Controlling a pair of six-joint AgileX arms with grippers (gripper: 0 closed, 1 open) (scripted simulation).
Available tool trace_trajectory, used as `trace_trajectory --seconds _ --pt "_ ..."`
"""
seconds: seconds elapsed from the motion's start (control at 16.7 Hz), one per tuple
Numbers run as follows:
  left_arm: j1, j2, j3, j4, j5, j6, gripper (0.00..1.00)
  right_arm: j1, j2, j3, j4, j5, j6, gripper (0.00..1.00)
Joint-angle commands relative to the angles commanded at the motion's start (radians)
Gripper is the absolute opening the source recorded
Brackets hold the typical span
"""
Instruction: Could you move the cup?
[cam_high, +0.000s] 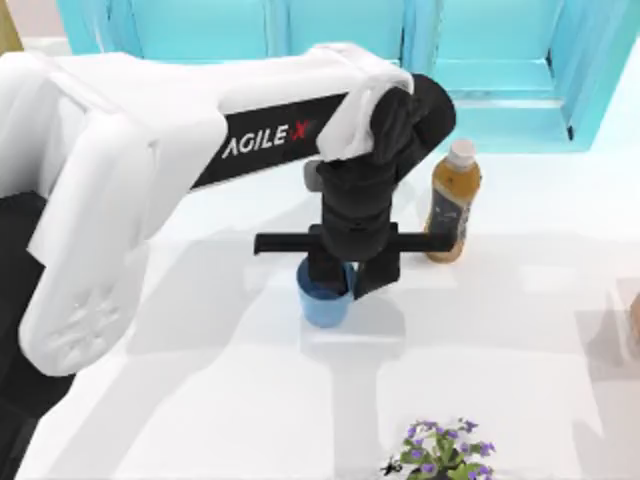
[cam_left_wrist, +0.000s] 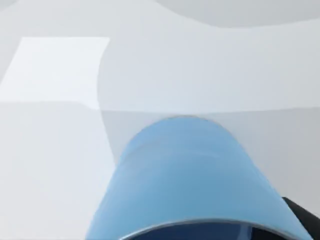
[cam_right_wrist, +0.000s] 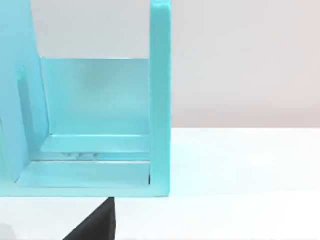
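Table: one, a smooth white top (cam_high: 500, 330) crossed by soft grey shadows.
Shelving: a glossy turquoise unit (cam_high: 480, 60) along the table's far edge; the right wrist view takes in an open compartment of it (cam_right_wrist: 95, 100) with flat walls against a plain pale wall.
Arms: one at work, the white AgileX left arm (cam_high: 150, 170), reaching in from the table's left with a black wrist.
Left gripper: one (cam_high: 338, 285), black, pointing down over the cup at the middle of the table; one finger (cam_high: 372, 280) goes down outside the rim on the bottle's side, another seems to go down at or inside the rim, and I cannot tell whether they are pressing on the wall.
Bottle: one (cam_high: 452, 205), amber with a white cap and a dark label, upright, just right of the gripper and apart from the cup.
Cup: one (cam_high: 325, 300), plain blue, smooth, tapered, no handle, upright at the table's centre; the left wrist view shows its wall (cam_left_wrist: 190, 175) close up.
Plant: one (cam_high: 445, 455), green leaves with small purple flowers, at the near edge.
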Motion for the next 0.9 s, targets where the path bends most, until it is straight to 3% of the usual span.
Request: trace_trajectory --seconds 0.6,0.9 --pt "0.015 -0.013 -0.011 -0.002 -0.001 0.016 0.0 0.0 0.0 0.0 0.0 0.0 0.0 1.0" --pt "0.213 -0.147 -0.133 -0.014 -0.008 0.216 0.0 0.0 0.0 0.0 0.0 0.0 0.0 1.0"
